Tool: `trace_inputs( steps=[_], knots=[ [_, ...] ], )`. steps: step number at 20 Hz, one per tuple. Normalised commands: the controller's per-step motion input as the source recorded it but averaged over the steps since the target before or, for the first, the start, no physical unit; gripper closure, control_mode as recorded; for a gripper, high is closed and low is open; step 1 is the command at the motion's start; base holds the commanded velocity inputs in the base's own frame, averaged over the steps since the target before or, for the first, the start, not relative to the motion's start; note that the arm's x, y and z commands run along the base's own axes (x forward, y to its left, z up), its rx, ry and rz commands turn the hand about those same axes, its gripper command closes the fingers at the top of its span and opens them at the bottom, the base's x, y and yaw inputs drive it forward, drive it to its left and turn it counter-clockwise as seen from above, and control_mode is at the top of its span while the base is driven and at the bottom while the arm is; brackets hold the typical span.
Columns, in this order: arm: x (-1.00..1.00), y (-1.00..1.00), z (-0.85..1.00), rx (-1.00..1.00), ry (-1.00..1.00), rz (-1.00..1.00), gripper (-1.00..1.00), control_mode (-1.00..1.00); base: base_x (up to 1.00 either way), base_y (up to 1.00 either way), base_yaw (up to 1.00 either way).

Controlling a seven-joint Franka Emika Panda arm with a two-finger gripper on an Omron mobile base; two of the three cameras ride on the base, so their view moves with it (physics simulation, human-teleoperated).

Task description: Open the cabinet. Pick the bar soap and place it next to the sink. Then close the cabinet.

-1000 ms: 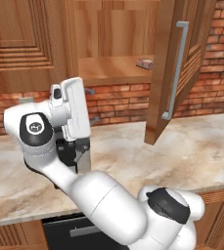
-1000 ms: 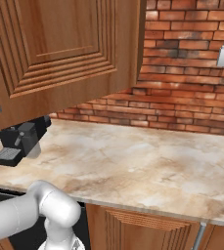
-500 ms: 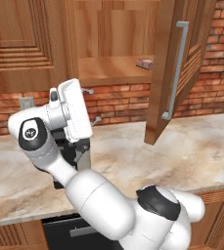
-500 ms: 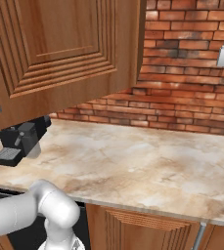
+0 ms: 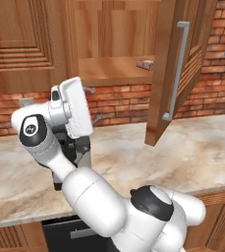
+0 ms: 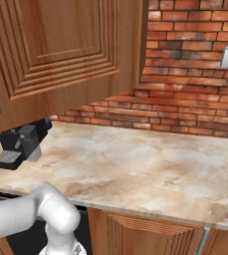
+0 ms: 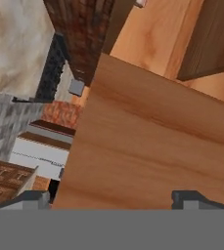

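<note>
**Jaws spread in front of the open cabinet**

The jaws are standing spread, their two dark tips (image 7: 33,199) sitting far apart at the bottom of the hand view with nothing between them. Just beyond them a broad face of warm-brown wood is looming close. In the left base view the white hand is hanging below the cabinet (image 5: 114,44), whose door (image 5: 180,69) is swinging out to the right with its long silver bar handle (image 5: 177,69) facing the room. The bar soap (image 5: 145,64) is lying on the plain wooden shelf inside, toward its right end, close to the door. Below, the marbled beige worktop (image 6: 150,164) is running along a red brick wall (image 6: 190,74). A black coffee machine (image 6: 23,142) is standing on the worktop at the left, partly behind the arm.
</note>
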Motion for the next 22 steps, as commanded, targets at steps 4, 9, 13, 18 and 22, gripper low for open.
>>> trace_inputs(
  steps=[4, 9, 13, 18, 22],
  knots=[
    [0.00, -0.22, 0.06, 0.00, -0.11, 0.02, -1.00, -1.00, 0.00, 0.00, 0.00],
    [0.00, -0.36, 0.02, 0.00, -0.05, 0.08, -1.00, -1.00, 0.00, 0.00, 0.00],
    [-0.03, -0.46, 0.01, 0.00, -0.01, 0.08, -1.00, -1.00, 0.00, 0.00, 0.00],
    [-0.18, -0.40, 0.10, 0.00, 0.00, 0.06, -1.00, -1.00, 0.00, 0.00, 0.00],
    [-0.49, -0.37, 0.18, 0.00, 0.00, 0.03, -1.00, -1.00, 0.00, 0.00, 0.00]
  ],
)
